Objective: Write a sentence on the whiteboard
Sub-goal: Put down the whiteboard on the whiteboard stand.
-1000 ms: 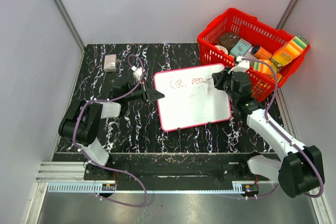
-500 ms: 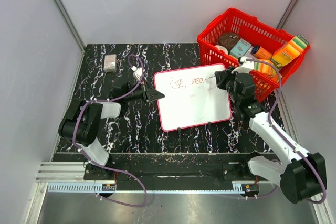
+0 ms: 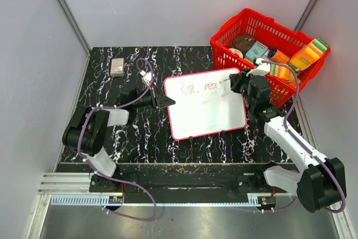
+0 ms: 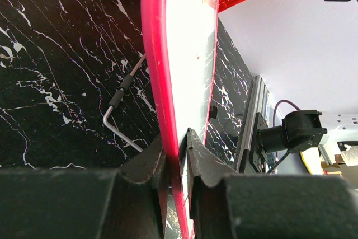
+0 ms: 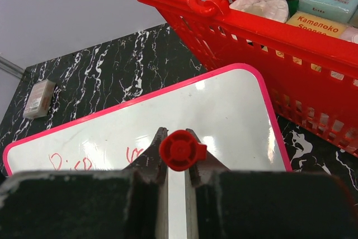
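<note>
Clamping the left edge of the whiteboard (image 3: 206, 104), your left gripper (image 3: 165, 101) has its jaws narrow, with the red rim pinched between them. The left wrist view shows the same grip, with the board edge-on between the fingers (image 4: 151, 163). The board stands propped up mid table (image 3: 145, 132), turned a bit, its far right corner just beside the red basket (image 3: 224, 48).

Your right gripper (image 3: 239, 82) is closed tight on a red marker (image 5: 182, 150), whose round red end faces the wrist camera from between the jaws. The marker tip sits over the board's upper part, right at the end of the sentence (image 3: 200, 87); you cannot tell whether it touches. The sentence is one short row of red cursive near the top edge, two small words, too small to read.

The basket holds packaged goods. A small pale block (image 3: 117, 66) sits at the table's far left, well apart from the board.
</note>
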Tool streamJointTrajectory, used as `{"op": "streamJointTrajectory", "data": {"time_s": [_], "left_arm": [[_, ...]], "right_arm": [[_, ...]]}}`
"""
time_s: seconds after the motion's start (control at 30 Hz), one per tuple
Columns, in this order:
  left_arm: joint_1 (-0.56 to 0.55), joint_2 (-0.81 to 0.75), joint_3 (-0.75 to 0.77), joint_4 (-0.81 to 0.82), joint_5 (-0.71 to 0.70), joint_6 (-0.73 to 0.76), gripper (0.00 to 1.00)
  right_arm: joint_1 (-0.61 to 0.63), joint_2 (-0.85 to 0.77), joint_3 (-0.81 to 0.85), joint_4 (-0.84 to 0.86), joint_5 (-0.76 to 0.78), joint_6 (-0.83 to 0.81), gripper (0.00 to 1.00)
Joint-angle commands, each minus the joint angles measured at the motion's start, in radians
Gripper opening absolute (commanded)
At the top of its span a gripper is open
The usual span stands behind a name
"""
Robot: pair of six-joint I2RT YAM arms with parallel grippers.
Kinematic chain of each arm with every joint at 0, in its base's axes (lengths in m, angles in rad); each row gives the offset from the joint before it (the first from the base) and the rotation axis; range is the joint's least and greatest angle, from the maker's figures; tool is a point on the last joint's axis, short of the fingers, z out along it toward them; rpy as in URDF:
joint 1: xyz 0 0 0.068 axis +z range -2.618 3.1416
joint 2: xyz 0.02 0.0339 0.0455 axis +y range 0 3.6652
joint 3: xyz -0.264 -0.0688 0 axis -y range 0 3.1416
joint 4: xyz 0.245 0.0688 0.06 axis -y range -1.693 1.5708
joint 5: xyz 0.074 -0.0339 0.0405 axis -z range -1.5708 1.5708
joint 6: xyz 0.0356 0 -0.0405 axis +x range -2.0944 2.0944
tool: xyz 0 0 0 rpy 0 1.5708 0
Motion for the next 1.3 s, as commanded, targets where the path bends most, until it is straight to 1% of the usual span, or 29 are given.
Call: {"op": "streamJointTrajectory", "data": {"time_s": [0.0, 0.4, 0.9, 1.27], "left_arm": [[-0.018, -0.029, 0.015, 0.015, -0.005, 0.082, 0.0], [-0.02, -0.027, 0.016, 0.015, -0.004, 0.082, 0.0], [-0.02, -0.029, 0.015, 0.014, -0.004, 0.083, 0.0], [-0.018, -0.03, 0.015, 0.012, -0.007, 0.085, 0.0]], "right_arm": [[-0.012, 0.013, 0.05, 0.038, 0.025, -0.006, 0.0], [-0.02, 0.046, 0.038, 0.049, 0.002, 0.001, 0.0], [-0.02, 0.039, 0.018, 0.023, -0.073, 0.015, 0.0], [-0.02, 0.003, -0.029, -0.014, -0.073, 0.015, 0.0]]}}
